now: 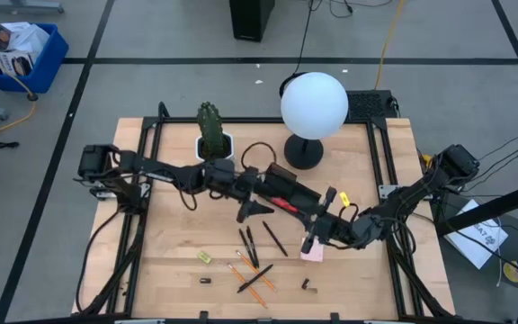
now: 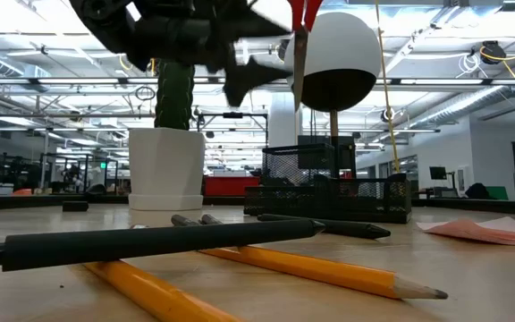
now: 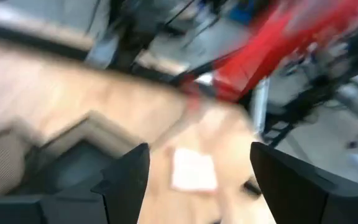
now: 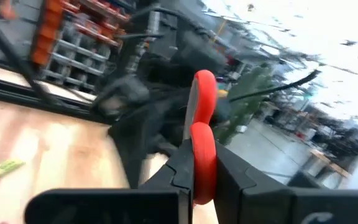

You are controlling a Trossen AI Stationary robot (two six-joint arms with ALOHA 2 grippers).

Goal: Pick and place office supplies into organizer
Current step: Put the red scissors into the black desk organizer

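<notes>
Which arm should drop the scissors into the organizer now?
Right. The right gripper is shut on the scissors, lifted above the table beside the organizer. The left gripper is open and holds nothing.

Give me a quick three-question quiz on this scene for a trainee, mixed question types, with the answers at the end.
1. True or false: the right end effector grips the red-handled scissors.
2. Which item is lifted off the table? A) orange pencils B) red-handled scissors C) pink sticky-note pad
3. Fill in: the left end effector has its fingers ____.

Key: 1 true; 2 B; 3 open.
</notes>
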